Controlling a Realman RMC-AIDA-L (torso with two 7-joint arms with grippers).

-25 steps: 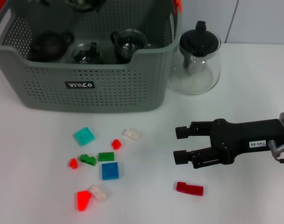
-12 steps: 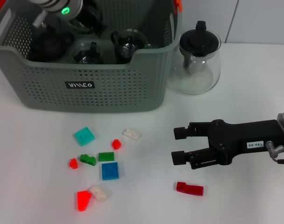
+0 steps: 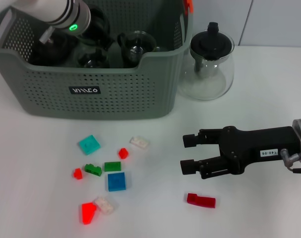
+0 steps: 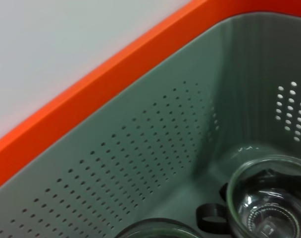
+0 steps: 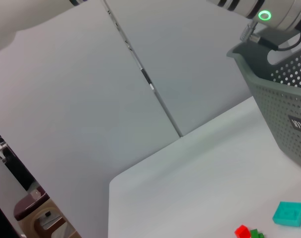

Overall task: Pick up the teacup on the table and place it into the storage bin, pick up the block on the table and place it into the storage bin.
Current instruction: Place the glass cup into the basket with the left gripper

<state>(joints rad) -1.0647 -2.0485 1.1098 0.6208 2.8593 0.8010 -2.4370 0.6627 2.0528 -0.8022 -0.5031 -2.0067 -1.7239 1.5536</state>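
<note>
The grey-green storage bin (image 3: 91, 89) stands at the back left of the table. Inside it are glass teacups (image 3: 135, 44) (image 4: 269, 198) and a dark teapot (image 3: 51, 47). My left arm reaches down into the bin from the upper left, and the left gripper (image 3: 93, 25) is a dark shape among the cups. Several small blocks lie on the table in front of the bin, among them a teal block (image 3: 89, 144) (image 5: 289, 213) and a blue block (image 3: 117, 181). A dark red block (image 3: 200, 200) lies apart. My right gripper (image 3: 188, 153) hovers open just behind that block, holding nothing.
A glass teapot (image 3: 211, 62) with a black lid stands right of the bin. The bin's orange handle clip (image 3: 189, 5) shows at its right rim. In the right wrist view the bin's wall (image 5: 284, 114) and a small red block (image 5: 242, 231) appear.
My left arm has come further into view and lowered into the bin. The right gripper has slid slightly left, still open.
</note>
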